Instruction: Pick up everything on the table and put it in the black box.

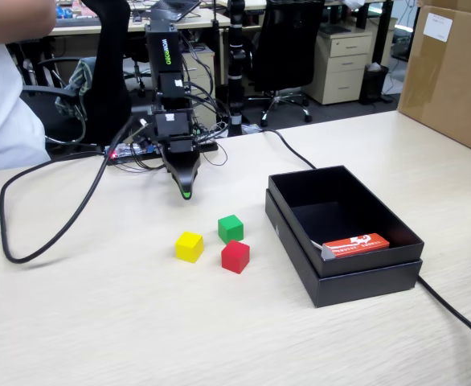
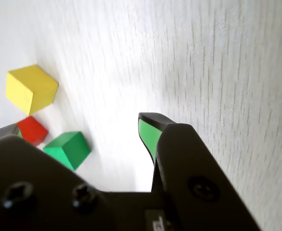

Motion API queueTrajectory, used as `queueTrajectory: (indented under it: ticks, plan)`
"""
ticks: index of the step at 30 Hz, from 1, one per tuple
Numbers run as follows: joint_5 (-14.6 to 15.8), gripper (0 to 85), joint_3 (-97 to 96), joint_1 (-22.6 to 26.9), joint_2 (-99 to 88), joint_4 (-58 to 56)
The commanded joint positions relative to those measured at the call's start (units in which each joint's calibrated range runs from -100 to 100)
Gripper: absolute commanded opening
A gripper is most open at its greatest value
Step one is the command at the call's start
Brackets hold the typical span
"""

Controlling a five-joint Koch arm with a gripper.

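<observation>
Probably light, rigid, flat-sided: green cube point(image 1: 231, 227) at 4 o'clock from empty pincer point(image 1: 186, 193), jaw gap unclear, best nipped across opposite faces off desk point(image 1: 99, 322).

Desk point(image 1: 99, 322): pale wood-grain laminate, smooth, low sheen. End effector point(image 1: 186, 193): black matt plastic, green pads on both tips. Cubes just ahead of it, yellow point(image 1: 189, 246), green point(image 1: 231, 228), red point(image 1: 235, 256): plain, smooth, matt. Box point(image 1: 364, 281) beyond them: matt black. Packet point(image 1: 356, 244) inside: glossy.
</observation>
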Motion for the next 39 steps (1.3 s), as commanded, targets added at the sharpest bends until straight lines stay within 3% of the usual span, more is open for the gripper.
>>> queueTrajectory:
  ticks: [1, 5, 16, 36, 39]
  plan:
    - [-0.29, 47.5, 10.4, -0.83, 8.0, -7.39]
    - [-0.15, 48.4, 24.09, -1.37, 19.58, -14.82]
    - [0.98, 48.5, 46.48, -1.47, 48.5, -15.08]
    - [5.32, 47.2, 51.83, -0.59, 63.53, -18.53]
    - [5.96, 43.7, 52.65, -0.59, 64.56, -18.53]
